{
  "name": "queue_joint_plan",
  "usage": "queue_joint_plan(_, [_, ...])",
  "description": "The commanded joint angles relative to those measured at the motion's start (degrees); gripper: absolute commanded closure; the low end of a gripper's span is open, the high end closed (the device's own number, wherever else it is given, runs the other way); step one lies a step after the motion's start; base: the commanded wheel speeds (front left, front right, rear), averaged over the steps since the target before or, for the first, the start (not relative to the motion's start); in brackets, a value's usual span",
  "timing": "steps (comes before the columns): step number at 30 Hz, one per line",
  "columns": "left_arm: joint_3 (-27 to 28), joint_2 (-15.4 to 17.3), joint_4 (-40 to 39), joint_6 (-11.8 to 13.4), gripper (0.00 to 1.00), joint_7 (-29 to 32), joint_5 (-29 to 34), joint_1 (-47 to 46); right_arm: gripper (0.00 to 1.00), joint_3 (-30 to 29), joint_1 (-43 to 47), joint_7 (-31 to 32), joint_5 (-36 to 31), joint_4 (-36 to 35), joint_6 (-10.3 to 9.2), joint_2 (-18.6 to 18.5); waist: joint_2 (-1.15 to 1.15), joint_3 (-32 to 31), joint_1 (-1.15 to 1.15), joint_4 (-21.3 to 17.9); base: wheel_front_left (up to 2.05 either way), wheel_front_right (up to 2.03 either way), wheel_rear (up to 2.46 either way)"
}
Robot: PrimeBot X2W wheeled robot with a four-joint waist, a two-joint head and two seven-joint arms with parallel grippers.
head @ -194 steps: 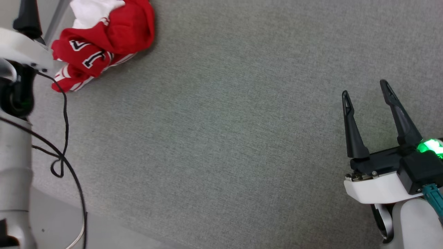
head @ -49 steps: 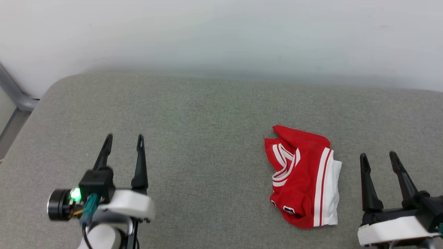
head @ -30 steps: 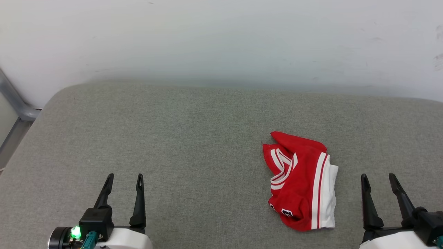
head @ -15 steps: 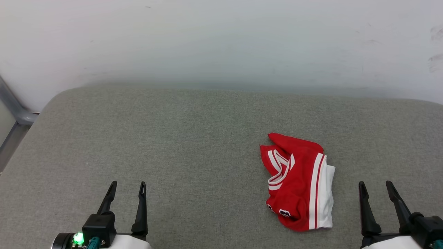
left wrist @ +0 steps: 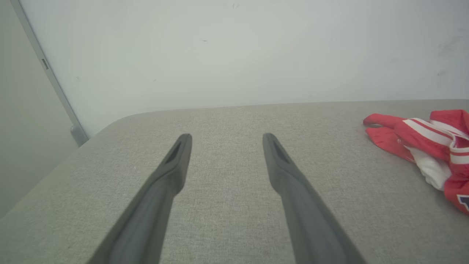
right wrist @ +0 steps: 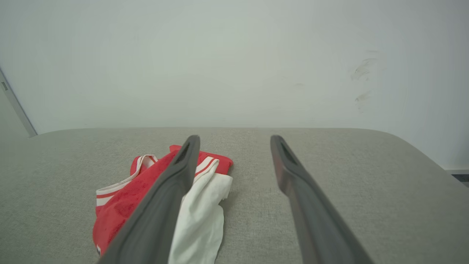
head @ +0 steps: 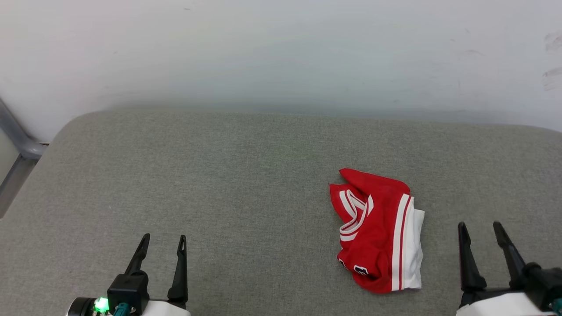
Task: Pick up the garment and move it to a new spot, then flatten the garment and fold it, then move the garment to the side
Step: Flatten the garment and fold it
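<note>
The garment (head: pixel 377 230) is a red jersey with white sleeve ends and striped trim, lying crumpled on the grey padded surface (head: pixel 246 184), right of centre. It also appears at the right edge of the left wrist view (left wrist: pixel 425 141) and low left in the right wrist view (right wrist: pixel 124 198). My right gripper (head: pixel 480 228) hovers open just right of the garment, apart from it, with nothing between its fingers. My left gripper (head: pixel 163 240) stands open at the lower left, far from the garment. Both wrist views show spread fingers, left gripper (left wrist: pixel 223 137) and right gripper (right wrist: pixel 234 139).
A pale wall (head: pixel 281 52) rises directly behind the padded surface. A grey metal post (head: pixel 17 136) stands at the far left beside the surface's rounded corner. Bare grey fabric stretches between the left gripper and the garment.
Over the last second both grippers have stayed open, the left one sinking a little in the picture. The garment lies where it lay. The view has barely shifted.
</note>
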Motion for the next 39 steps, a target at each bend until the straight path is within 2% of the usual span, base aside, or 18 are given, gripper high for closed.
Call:
queue_joint_plan(1, [0.02, -0.34, 0.07, -0.23, 0.0, -0.15, 0.26, -0.26, 0.0, -0.01, -1.14, -0.13, -0.52, -0.53, -0.04, 0.11, 0.0, 0.07, 0.0, 0.02, 0.0, 0.0, 0.0])
queue_joint_plan(10, [0.23, -0.89, 0.15, -0.9, 0.0, -0.15, 1.01, -1.31, 0.0, -0.7, -10.26, -0.12, -7.27, -6.0, -0.04, -0.29, 0.0, 1.2, 0.0, 0.59, 0.0, 0.0, 0.0])
queue_joint_plan(14, [0.38, -1.09, 0.18, -1.18, 0.0, -0.15, 1.03, -1.88, 0.0, 1.1, -15.64, -0.12, -8.59, -4.28, -0.05, -3.58, 0.0, 1.7, 0.0, 0.9, 0.0, 0.0, 0.0])
queue_joint_plan(18, [0.54, -1.34, 0.11, -1.34, 0.0, -0.15, 1.11, -1.94, 0.0, 4.26, -20.27, 2.52, -6.68, 1.39, -0.05, -7.6, 0.0, 2.1, 0.0, 1.26, 0.0, 0.0, 0.0])
queue_joint_plan(23, [0.93, -1.68, -0.32, -1.3, 0.0, -0.15, 1.05, -2.29, 0.0, 10.7, -24.32, 15.3, -0.38, 5.9, -0.05, -13.14, 0.0, 3.2, 0.0, 1.53, 0.0, 0.0, 0.0])
queue_joint_plan(32, [1.26, -2.17, -0.56, -1.91, 0.0, -0.15, 1.22, -4.1, 0.0, 23.21, -26.41, 41.33, 12.99, 7.78, -0.06, -23.39, 0.0, 6.12, 0.0, 2.52, 0.0, 0.0, 0.0])
queue_joint_plan(35, [1.18, -2.33, -0.66, -2.23, 0.0, -0.15, 1.12, -5.12, 0.0, 25.99, -26.82, 47.8, 16.76, 7.38, -0.05, -25.6, 0.0, 7.48, 0.0, 3.21, 0.0, 0.0, 0.0])
queue_joint_plan(39, [0.73, -2.61, -0.78, -2.4, 0.0, -0.15, 0.9, -6.43, 0.0, 28.74, -27.7, 52.92, 19.3, 7.53, -0.06, -27.68, 0.0, 9.71, 0.0, 4.5, 0.0, 0.0, 0.0])
